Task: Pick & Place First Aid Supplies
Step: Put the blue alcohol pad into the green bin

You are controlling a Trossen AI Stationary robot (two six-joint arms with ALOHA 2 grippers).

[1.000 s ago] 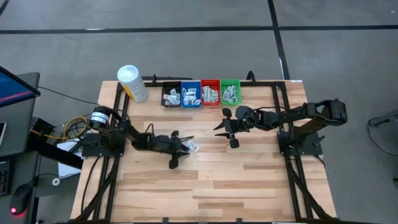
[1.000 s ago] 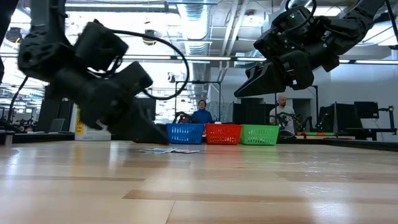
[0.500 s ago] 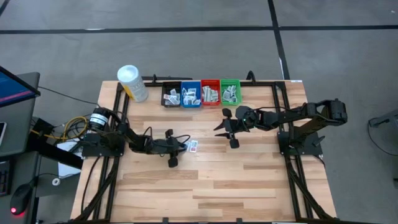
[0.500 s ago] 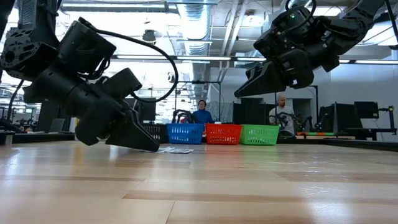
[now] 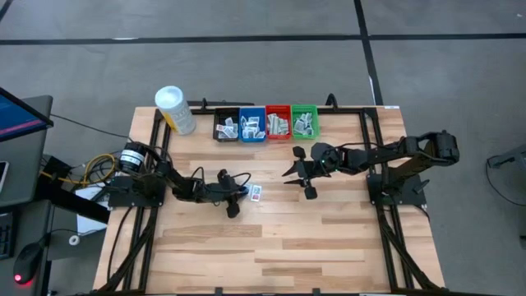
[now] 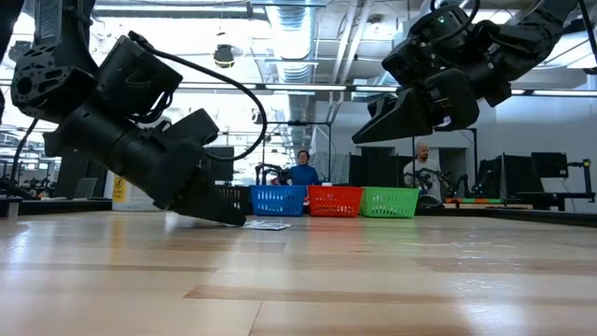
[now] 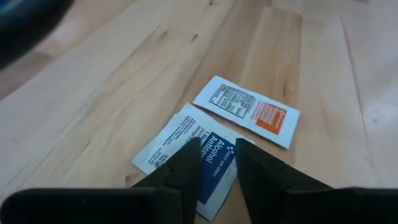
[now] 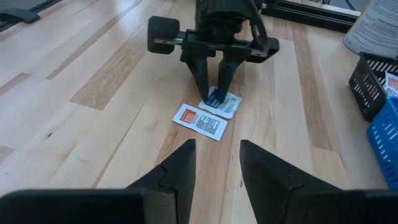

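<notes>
The left gripper (image 5: 243, 191) is down at the table (image 5: 329, 238) now, its two dark fingertips (image 7: 194, 163) set a narrow gap apart and straddling the near edge of the alcohol packet (image 7: 186, 152). The jaws are only slightly parted and close around that edge, but whether they actually pinch it cannot be told. This packet is a small flat rectangle, white with black print at one end and a solid blue panel carrying white lettering that reads "Alcohol Antiseptic". It lies flat on the wood.

Beside the alcohol packet, on the side away from the left gripper, lies the orange-marked packet (image 7: 246, 111): also flat and white, with a block of fine black text on one half and an orange patch with white lettering on the other. A thin strip of wood shows between it and the alcohol packet.

From the right wrist view the pair sits side by side, the alcohol packet (image 8: 220, 103) under the left arm's fingers and the orange-marked packet (image 8: 199, 122) just beside it.

The right gripper (image 5: 297, 170) hangs above the table, well apart from the alcohol packet, fingers spread partway and holding nothing.

Beyond the alcohol packet, along the table's far edge, stand the black bin (image 5: 225, 127), blue bin (image 5: 251, 126), red bin (image 5: 278, 123) and green bin (image 5: 305, 122), each with more small packets inside.
</notes>
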